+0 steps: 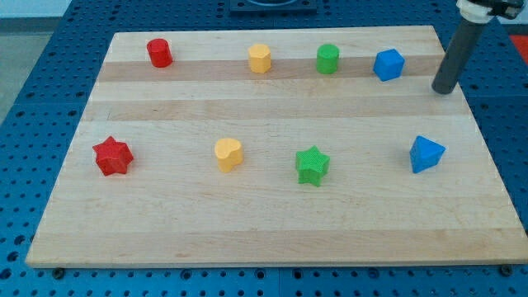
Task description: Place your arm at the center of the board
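Note:
My tip [444, 89] rests on the wooden board [272, 214] near its right edge at the view's top right, just right of a blue cube-like block [388, 64]. Along the top row from left stand a red cylinder [159, 53], a yellow cylinder-like block [260, 58] and a green cylinder [327, 58]. Along the lower row from left lie a red star [112, 156], a yellow heart-like block [228, 154], a green star [312, 165] and a blue angular block [426, 153]. The tip touches no block.
The board lies on a blue perforated table [49, 91] that shows around all its edges. The rod's white collar [487, 10] shows at the view's top right corner.

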